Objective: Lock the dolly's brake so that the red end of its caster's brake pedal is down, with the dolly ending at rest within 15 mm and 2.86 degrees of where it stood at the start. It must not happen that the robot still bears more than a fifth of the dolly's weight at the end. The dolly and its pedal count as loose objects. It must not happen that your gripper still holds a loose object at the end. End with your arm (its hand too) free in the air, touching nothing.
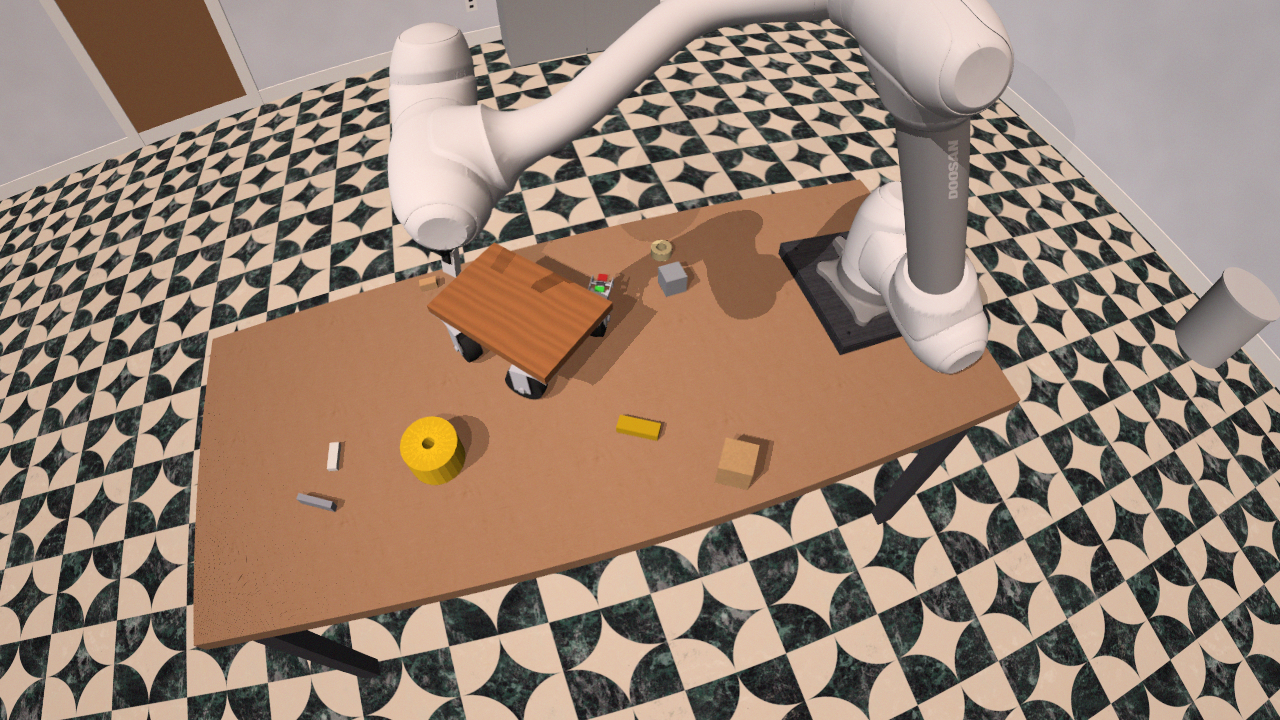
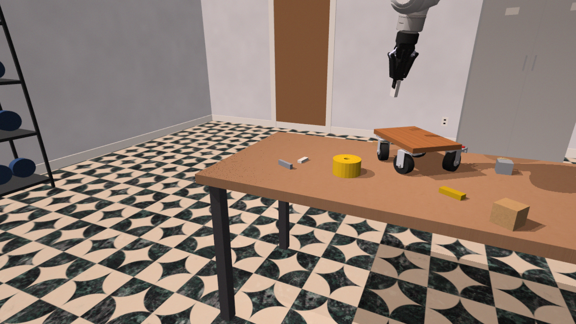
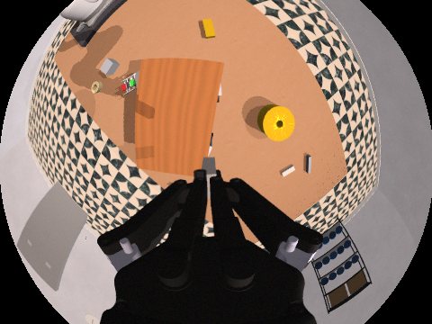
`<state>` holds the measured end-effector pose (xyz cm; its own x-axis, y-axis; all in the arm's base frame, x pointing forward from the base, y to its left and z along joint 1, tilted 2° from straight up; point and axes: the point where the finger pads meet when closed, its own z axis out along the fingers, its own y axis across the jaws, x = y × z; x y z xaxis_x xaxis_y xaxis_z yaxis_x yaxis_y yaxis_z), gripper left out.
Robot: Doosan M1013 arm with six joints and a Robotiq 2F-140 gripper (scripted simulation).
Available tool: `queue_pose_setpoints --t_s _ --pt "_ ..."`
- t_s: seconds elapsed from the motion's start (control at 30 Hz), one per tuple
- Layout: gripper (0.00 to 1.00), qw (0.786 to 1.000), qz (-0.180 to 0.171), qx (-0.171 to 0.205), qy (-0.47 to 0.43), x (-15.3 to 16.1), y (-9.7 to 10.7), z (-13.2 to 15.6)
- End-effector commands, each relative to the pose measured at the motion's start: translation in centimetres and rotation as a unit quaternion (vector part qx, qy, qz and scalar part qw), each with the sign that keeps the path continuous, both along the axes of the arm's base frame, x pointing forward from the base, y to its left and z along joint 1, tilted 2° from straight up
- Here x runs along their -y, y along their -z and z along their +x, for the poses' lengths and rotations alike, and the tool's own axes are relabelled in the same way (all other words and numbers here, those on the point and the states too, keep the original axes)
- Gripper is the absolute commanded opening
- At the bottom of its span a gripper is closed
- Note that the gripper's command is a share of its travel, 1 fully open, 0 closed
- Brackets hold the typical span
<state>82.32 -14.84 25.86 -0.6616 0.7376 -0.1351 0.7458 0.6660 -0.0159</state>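
Note:
The dolly (image 1: 521, 308) has a wooden deck on black casters and stands at the back middle of the table; it also shows in the side view (image 2: 416, 138) and the wrist view (image 3: 176, 114). Its brake pedal (image 1: 600, 284) sticks out at the right corner, with a red end and a green end, also seen in the wrist view (image 3: 129, 85). I cannot tell which end is down. My gripper (image 2: 395, 90) is shut and empty, hanging high above the dolly's back left edge; in the wrist view its fingertips (image 3: 209, 167) point down at that edge.
A yellow cylinder (image 1: 431, 448), a yellow bar (image 1: 638, 427), a tan cube (image 1: 738, 461), a grey cube (image 1: 672, 277), a small ring (image 1: 661, 249), a white block (image 1: 332, 455), a grey block (image 1: 315, 501) and a small tan block (image 1: 430, 281) lie on the table. The arm's base (image 1: 859, 286) stands at the right.

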Motion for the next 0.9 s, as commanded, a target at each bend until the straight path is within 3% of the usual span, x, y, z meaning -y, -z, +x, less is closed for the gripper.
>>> queue_pose_setpoints --t_s 0.0,0.2,0.27,0.3,0.43,0.63,0.77,0.87 --pt "0.0 1.0 0.009 -0.011 -0.027 2.6 1.4 -6.3" --pt "0.0 0.995 0.036 -0.045 -0.08 4.8 4.3 -17.3" --pt "0.0 0.995 0.036 -0.045 -0.08 4.8 4.3 -17.3" --pt "0.0 0.993 0.043 -0.051 -0.093 5.3 5.4 -21.6" --pt "0.0 0.989 0.06 -0.063 -0.119 5.3 7.1 -27.4" --pt "0.0 0.989 0.06 -0.064 -0.12 5.3 7.5 -27.7" --pt "0.0 0.989 0.06 -0.064 -0.12 5.2 10.3 -27.8" --pt "0.0 0.989 0.06 -0.064 -0.12 5.2 10.8 -27.9"
